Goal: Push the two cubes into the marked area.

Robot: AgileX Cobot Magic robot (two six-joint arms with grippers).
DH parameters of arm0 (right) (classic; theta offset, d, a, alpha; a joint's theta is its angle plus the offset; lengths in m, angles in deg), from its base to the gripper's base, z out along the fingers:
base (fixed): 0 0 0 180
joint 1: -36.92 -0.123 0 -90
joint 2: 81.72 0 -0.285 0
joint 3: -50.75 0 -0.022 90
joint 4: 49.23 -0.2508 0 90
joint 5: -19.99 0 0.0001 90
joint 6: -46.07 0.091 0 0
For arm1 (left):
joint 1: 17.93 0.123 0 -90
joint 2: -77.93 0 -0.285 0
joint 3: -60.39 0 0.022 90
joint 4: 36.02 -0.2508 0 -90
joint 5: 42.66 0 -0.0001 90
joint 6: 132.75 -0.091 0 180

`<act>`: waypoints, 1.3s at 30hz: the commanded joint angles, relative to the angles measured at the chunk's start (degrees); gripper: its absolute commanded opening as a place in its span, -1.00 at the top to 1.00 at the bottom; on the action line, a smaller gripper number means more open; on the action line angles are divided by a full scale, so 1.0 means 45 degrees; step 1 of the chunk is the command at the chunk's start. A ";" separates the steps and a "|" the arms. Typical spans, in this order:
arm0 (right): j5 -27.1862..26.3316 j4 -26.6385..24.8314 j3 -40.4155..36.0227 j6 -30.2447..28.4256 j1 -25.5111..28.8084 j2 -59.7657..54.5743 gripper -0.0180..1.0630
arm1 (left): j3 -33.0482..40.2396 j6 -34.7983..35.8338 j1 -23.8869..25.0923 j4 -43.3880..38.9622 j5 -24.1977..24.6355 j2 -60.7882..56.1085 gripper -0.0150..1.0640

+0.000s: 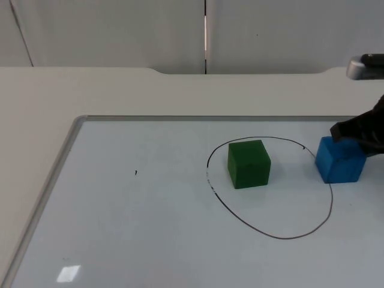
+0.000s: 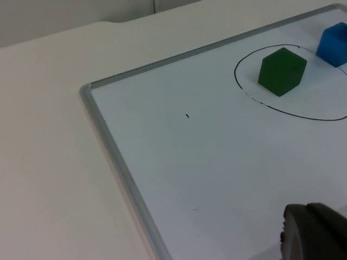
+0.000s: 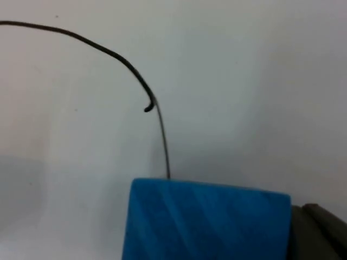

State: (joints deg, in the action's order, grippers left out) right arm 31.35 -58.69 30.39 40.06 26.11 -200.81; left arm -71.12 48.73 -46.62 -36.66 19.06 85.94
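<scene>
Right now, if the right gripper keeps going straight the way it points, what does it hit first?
The blue cube: the right gripper sits right behind it, apparently touching. Beyond lies the drawn outline, then the green cube.

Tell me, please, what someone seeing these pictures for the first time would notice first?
Most striking is the green cube sitting inside the hand-drawn black outline on the whiteboard. Next comes the blue cube, resting on the outline's edge nearest the right arm, with the right gripper against its far side. The left gripper hangs over the whiteboard's bare part, well away from both cubes.
</scene>
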 commanded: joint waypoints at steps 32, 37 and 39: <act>-0.0685 -0.0278 0.0058 0.0134 -0.1723 0.0027 0.96 | 0.0060 -0.0031 0.0026 -0.0017 -0.0032 -0.0050 0.98; -0.0637 -0.0314 0.0058 0.0346 -0.1751 0.0027 0.96 | 0.0060 -0.0031 0.0026 -0.0017 -0.0032 -0.0050 0.98; -0.0560 -0.0314 0.0058 0.0374 -0.1751 0.0027 0.96 | 0.0060 -0.0031 0.0026 -0.0017 -0.0032 -0.0050 0.98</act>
State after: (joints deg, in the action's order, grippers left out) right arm 29.01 -59.96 30.39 41.39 18.63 -200.81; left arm -71.12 48.73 -46.62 -36.66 19.06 85.94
